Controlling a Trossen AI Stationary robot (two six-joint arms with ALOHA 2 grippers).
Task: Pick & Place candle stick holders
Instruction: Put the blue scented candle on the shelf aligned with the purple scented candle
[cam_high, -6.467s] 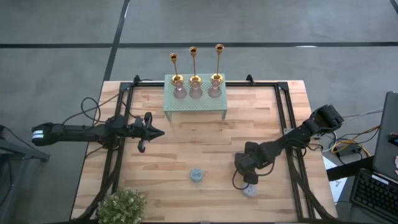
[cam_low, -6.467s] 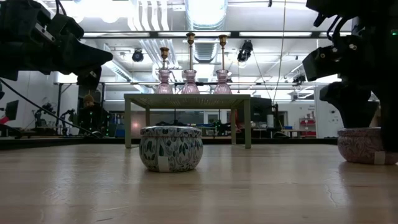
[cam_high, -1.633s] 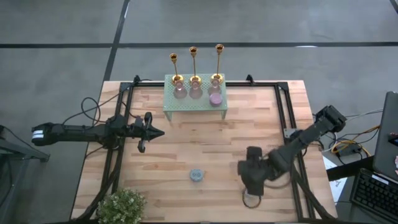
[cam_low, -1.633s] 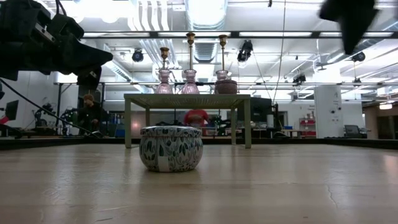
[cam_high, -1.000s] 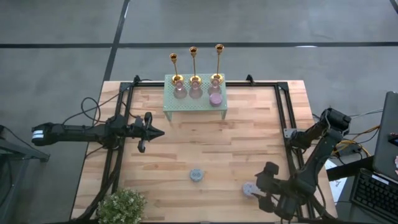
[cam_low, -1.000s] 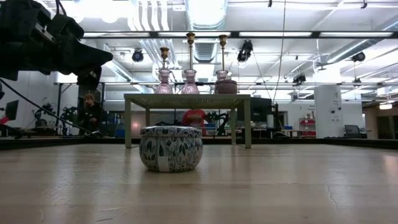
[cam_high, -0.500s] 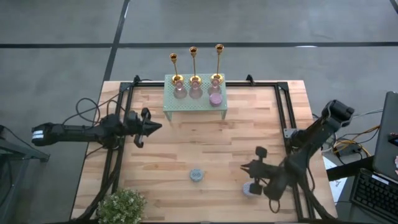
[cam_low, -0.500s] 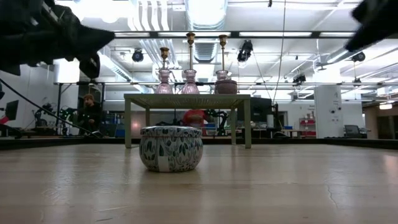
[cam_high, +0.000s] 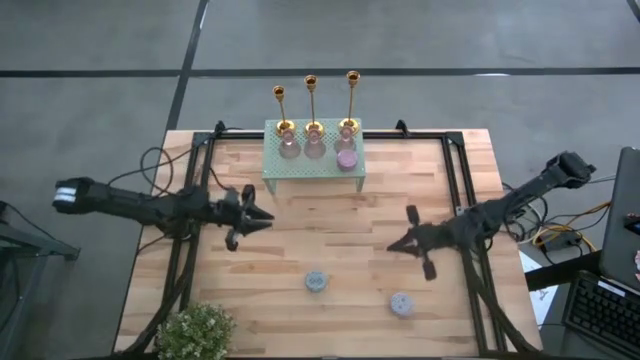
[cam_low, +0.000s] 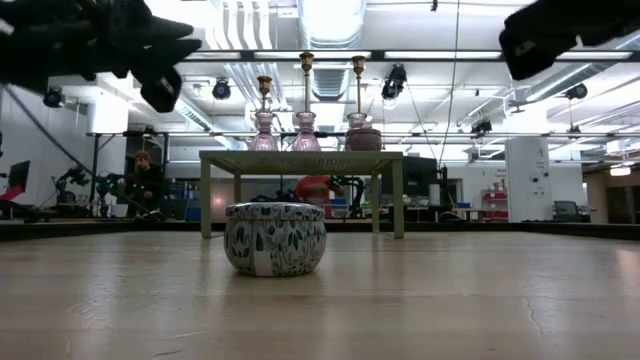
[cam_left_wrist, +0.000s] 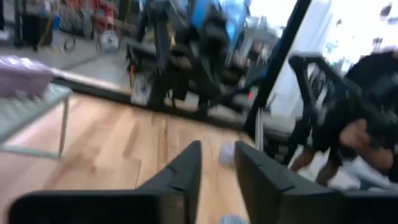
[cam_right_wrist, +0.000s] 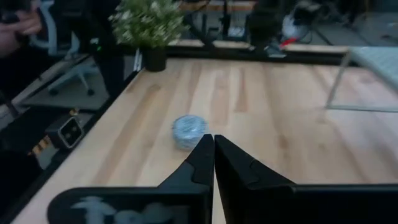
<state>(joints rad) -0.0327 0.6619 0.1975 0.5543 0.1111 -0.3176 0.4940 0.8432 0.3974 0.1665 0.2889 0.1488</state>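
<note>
Right gripper (cam_high: 393, 245) hangs above the right-hand middle of the table (cam_high: 330, 220), fingers pressed together, grasping nothing; the right wrist view shows the two tips meeting with only bare wood and a blue holder (cam_right_wrist: 189, 130) beyond. Left gripper (cam_high: 268, 220) hangs over the left half, fingers (cam_left_wrist: 185, 174) a little parted, also empty.

Candlesticks: three gold ones, upright in a row along the far edge of a small green stand (cam_high: 300, 172) at the table's far middle. A mauve candle holder sits on the stand just in front of the right-hand candlestick. Blue holder (cam_high: 316, 282) and a second mauve holder (cam_high: 402, 303) on the near boards, well apart. Potted plant (cam_high: 195, 328) at the near left corner.

Judgement: the right arm has already put one holder on the stand.

- Open the fingers before closing in.
- Take one holder low, for less tipping.
- Come in to the stand squarely; the candlesticks stand close, and a brush could topple the row.
- Lift straight up before travelling.
- On the right, mind the mauve holder on the stand.
</note>
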